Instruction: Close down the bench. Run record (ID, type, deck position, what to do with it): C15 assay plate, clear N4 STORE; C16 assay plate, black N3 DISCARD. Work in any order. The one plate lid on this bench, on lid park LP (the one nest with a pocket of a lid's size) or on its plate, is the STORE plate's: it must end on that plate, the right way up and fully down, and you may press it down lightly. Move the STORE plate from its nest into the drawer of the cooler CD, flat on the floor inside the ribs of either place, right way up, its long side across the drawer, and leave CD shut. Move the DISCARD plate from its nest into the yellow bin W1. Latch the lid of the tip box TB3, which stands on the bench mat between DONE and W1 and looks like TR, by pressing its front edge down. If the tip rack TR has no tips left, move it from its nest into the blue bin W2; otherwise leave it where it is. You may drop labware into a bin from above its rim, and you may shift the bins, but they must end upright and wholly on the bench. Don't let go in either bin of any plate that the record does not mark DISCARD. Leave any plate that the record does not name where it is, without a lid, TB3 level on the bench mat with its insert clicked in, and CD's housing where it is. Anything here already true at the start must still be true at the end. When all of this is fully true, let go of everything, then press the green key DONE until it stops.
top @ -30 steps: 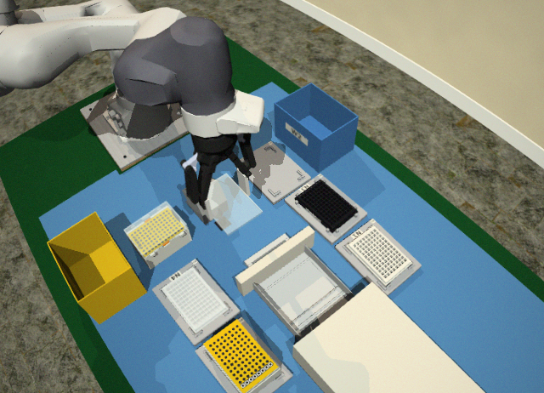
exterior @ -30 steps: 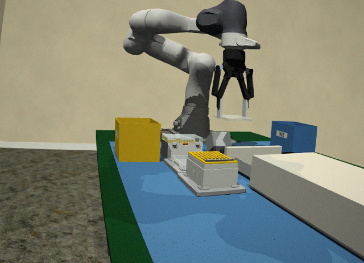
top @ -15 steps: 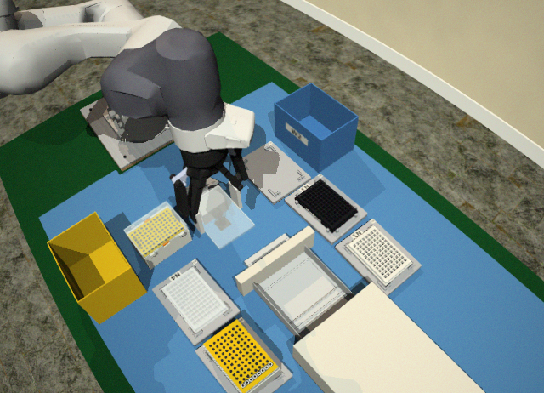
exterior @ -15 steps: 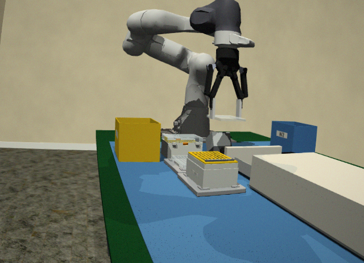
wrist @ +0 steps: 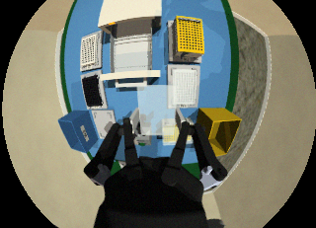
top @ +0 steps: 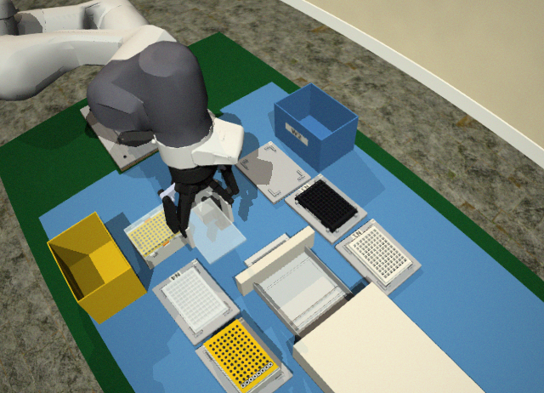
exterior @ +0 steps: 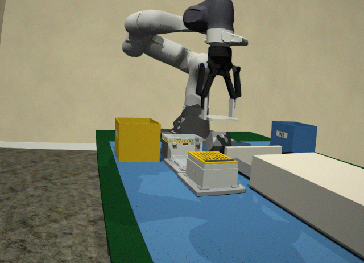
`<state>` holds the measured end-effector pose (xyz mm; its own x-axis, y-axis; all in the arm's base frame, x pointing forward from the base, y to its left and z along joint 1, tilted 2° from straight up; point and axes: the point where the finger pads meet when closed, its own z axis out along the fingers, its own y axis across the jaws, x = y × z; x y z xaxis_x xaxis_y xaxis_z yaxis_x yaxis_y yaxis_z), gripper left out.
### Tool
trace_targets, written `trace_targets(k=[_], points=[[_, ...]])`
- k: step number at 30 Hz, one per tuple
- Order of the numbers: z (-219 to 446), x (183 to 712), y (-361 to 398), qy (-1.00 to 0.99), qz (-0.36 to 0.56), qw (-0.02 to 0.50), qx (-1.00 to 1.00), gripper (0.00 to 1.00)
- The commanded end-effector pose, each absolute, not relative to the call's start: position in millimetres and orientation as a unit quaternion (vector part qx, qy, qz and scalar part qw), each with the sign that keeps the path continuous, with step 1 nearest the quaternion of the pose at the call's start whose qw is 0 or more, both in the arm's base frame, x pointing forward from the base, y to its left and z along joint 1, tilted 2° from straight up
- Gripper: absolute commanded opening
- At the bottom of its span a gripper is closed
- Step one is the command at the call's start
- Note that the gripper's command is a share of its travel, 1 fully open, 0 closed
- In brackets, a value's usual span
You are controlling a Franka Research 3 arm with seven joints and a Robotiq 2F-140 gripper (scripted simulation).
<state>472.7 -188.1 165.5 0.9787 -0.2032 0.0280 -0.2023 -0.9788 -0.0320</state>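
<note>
Clamped on the clear plate lid point(top: 218, 230) and holding it level above the bench: the gripper point(exterior: 218, 107). Below, the yellow bin point(top: 89, 265) and blue bin point(top: 316, 124) showing bare floors, the cooler drawer point(top: 303, 292) pulled open with nothing inside. Clear plate point(top: 195, 299) uncovered in its nest beside the yellow bin; black plate point(top: 325, 204) in its own. Tip box point(top: 151, 235) partly hidden behind the fingers.
</note>
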Motion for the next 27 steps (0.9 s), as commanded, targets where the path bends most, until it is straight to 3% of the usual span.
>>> trace_targets(k=[1,27], points=[[164.3,474.2,-198.9,0.085,-0.014,0.012,-0.996,0.00],[163.6,489.3,-255.5,0.085,-0.014,0.012,-0.996,0.00]])
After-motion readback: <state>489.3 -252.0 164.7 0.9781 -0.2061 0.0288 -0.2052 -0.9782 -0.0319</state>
